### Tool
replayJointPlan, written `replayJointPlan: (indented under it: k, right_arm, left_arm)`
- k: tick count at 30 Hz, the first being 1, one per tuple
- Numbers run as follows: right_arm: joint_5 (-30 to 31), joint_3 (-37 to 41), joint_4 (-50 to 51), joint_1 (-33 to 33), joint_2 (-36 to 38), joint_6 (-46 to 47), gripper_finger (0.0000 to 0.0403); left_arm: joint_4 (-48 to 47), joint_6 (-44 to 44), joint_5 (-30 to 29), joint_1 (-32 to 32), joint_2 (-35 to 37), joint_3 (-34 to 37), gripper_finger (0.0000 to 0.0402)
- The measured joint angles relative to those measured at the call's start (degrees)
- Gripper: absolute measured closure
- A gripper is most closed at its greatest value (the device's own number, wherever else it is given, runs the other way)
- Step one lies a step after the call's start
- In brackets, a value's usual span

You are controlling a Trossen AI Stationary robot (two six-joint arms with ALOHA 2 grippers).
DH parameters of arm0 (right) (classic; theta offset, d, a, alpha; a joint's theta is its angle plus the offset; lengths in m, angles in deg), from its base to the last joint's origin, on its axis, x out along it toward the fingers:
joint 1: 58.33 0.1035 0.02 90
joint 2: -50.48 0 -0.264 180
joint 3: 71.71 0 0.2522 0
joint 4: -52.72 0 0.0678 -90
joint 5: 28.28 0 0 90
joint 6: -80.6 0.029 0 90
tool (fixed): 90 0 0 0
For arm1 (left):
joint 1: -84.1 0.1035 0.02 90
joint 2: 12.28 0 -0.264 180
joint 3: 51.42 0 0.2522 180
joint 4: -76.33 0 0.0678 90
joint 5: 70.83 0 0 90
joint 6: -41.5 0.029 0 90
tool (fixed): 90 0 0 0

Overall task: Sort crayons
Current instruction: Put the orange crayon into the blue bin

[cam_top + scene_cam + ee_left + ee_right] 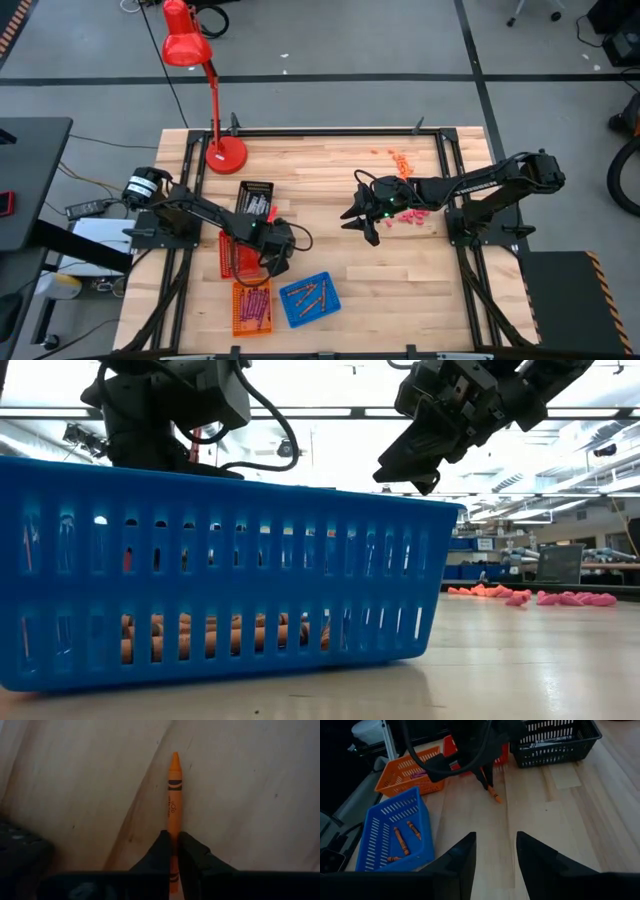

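Note:
My left gripper [278, 250] is shut on an orange crayon [174, 795] over the bare wood beside the red basket [230, 252]. The right wrist view shows the same crayon [493, 794] slanting down below the left fingers. My right gripper [362, 218] is open and empty above the table's middle, its fingers [462, 855] apart. Several brown-orange crayons [400, 840] lie on the floor of the blue basket [309, 298]. Grey crayons lie in the black basket [255, 198], and purple ones in the orange basket [251, 308]. My left gripper pinches the orange crayon near its blunt rear end [174, 851] between its two fingers [159, 851]. The crayon runs along the fingers and sticks out ahead of them. It slants down, its pointed tip [497, 799] just above or on the wood; which, I cannot tell.
Small pink bits [412, 215] and orange bits [400, 158] lie on the table's right part. A red lamp's base [226, 155] stands at the far left. In the low view the blue basket's wall [220, 580] fills the foreground. Bare wood lies between the two grippers.

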Motion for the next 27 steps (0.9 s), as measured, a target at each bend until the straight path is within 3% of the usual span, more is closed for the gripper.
replayJointPlan:
  k: [12,27]
  right_arm:
    - [2.4,0.0,0.0,0.0,0.0,-0.4,0.0259]
    - [2.9,0.0,1.5,0.0,0.0,-0.4,0.0259]
  left_arm:
    - [-0.8,-3.6,0.5,-0.3,-0.5,-3.2,0.0382]
    - [4.2,-8.8,5.7,-2.6,-0.3,-10.7,0.0381]
